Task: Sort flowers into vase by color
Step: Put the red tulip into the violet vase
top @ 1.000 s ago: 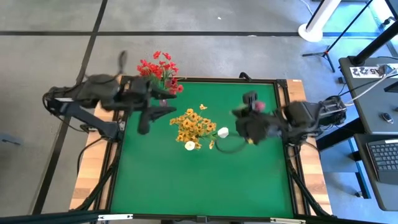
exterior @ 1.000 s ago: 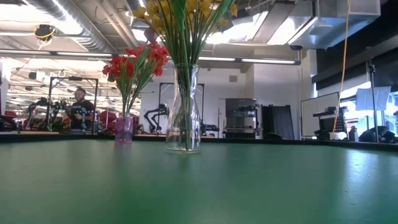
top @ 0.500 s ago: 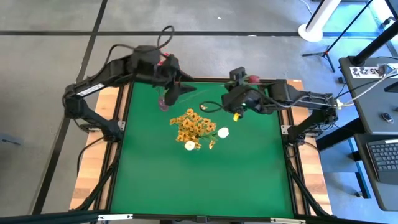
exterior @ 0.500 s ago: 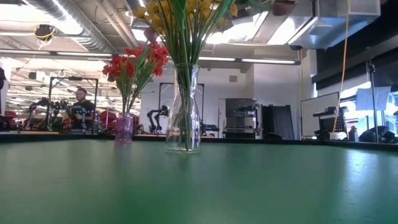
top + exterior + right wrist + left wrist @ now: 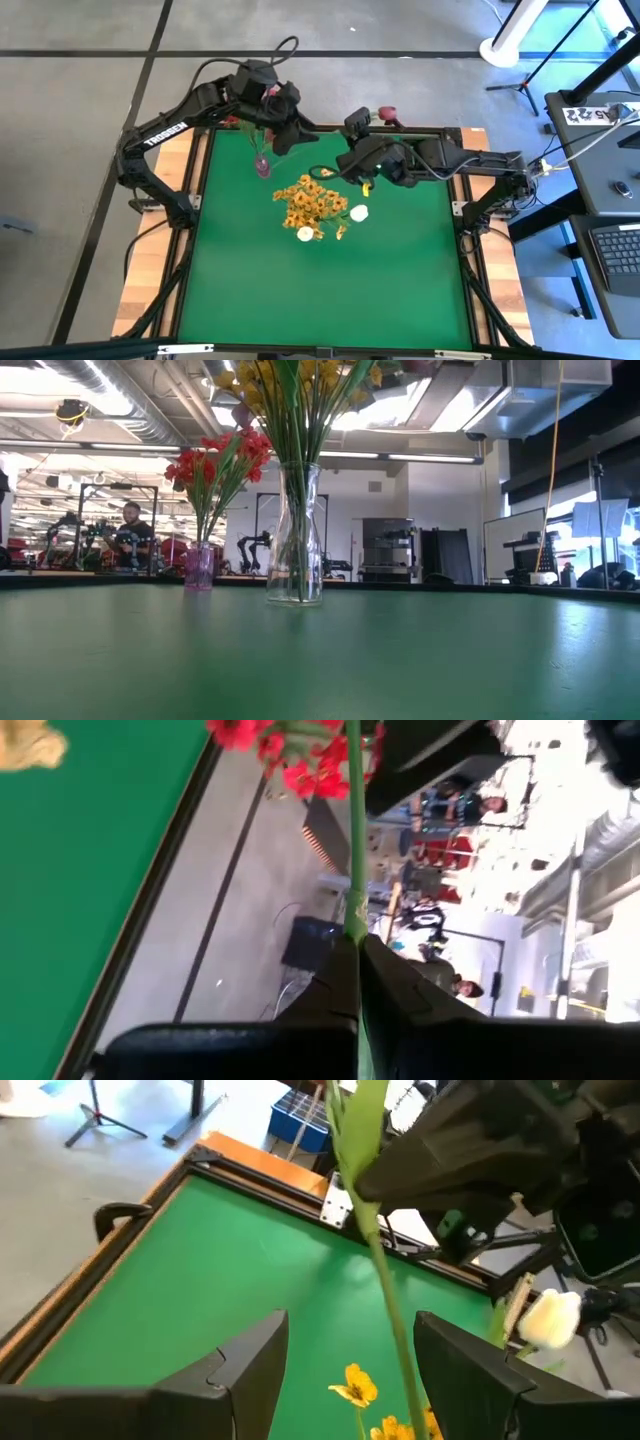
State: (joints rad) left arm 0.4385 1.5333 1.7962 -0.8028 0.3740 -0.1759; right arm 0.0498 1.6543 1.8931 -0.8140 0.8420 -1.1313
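Observation:
A clear glass vase with yellow-orange and white flowers stands mid-table. A small pink vase of red flowers stands by the far left edge. My right gripper hovers high over the far side, shut on a thin green stem whose dark pink bud lies past the far edge. My left gripper is open above the pink vase. That stem passes between its fingers; I cannot tell whether it touches them. My right gripper pinches the green stem between its two fingertips. The fingers lie roughly along the stem, which runs straight out past them. The flower is lifted clear of the table and both vases.
The table's wooden frame borders the green mat, which is bare on the near half. The dark right arm stands close to the right of my left gripper. People and equipment show in the room beyond the table.
My left gripper has swung from the table's left side toward the far edge and rightward, to above the red flowers. My right gripper has carried the flower toward the far edge and leftward, rolling as it went. The two grippers have drawn close together.

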